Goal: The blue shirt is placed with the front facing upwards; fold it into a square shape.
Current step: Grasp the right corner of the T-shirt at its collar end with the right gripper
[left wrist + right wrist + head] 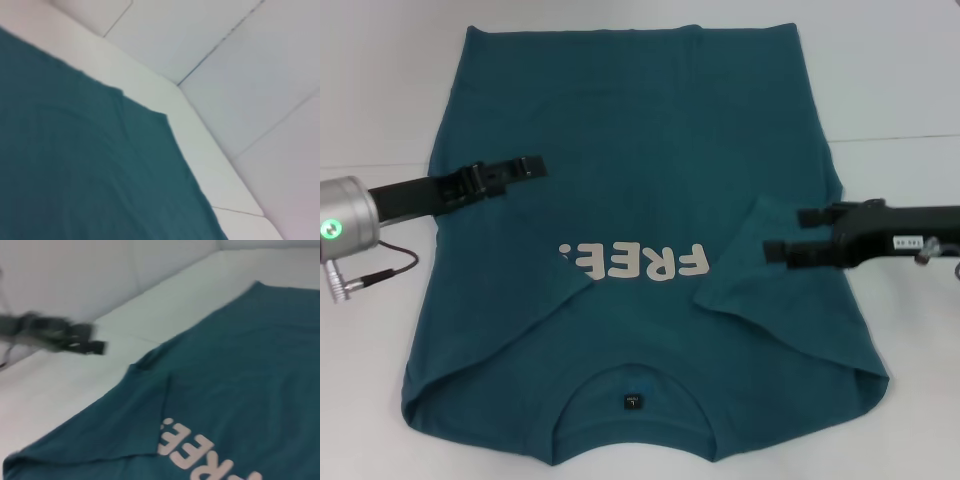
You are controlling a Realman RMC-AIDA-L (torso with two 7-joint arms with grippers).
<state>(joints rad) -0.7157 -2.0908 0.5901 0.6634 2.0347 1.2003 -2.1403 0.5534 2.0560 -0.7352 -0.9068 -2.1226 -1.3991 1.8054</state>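
Two grippers above blue shirt (640,200): left gripper (530,166), right gripper (782,236).

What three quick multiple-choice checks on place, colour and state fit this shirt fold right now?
1. Where does the neck label lie?
A. at the shirt edge nearest the robot
B. at the far edge
C. under the left sleeve

2. What colour is the lettering on the blue shirt?
A. yellow
B. white
C. black

3. How do the sleeves lie?
A. spread out sideways
B. both folded in over the body
C. rolled up

Answers: 1 A, the collar faces the camera; 2 B, pale letters on teal; 3 B, sleeve flaps overlap the chest below the left gripper and right gripper.
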